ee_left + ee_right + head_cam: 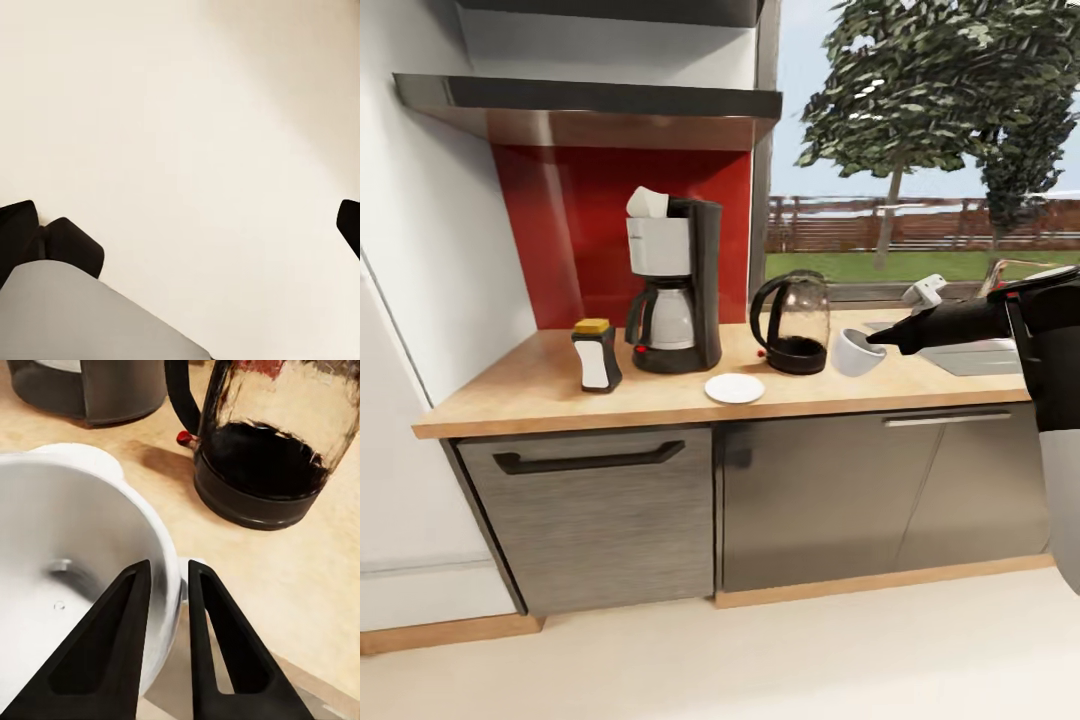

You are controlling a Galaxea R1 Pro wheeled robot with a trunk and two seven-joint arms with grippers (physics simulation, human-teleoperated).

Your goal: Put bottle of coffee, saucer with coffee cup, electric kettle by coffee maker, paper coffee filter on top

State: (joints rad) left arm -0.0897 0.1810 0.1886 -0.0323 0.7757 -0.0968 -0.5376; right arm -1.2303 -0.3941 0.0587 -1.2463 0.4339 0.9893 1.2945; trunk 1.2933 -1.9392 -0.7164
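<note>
My right pincer is clamped on the rim of the small white coffee cup with a handle, one finger inside the bowl and one outside the wall. The cup is tilted, mouth turned sideways, and sits just above the long light-wood tabletop, to the right of the clear glass rounded kettle with the black handle and base. The small round white saucer lies bare in front of the black drip coffee maker with the silver carafe, between it and the kettle. A white folded paper filter already rests on top of the machine, and the small dark bottle with a white label panel and mustard-yellow cap stands just to its left.

My left pincer faces a plain pale surface; only dark finger edges show at the sides of the wrist view, so I read it as spread wide and holding nothing.

I judge the main risk to be the path to the saucer. It runs close past the kettle, and a swing that is too low or wide could knock it. A rim pinch on a tilted cup is thin, so it may slip or rotate. Letting go before it is level would tip it off the saucer.

The bottle's label shows no readable writing, and I see a small brand mark on the coffee maker's white upper front.
</note>
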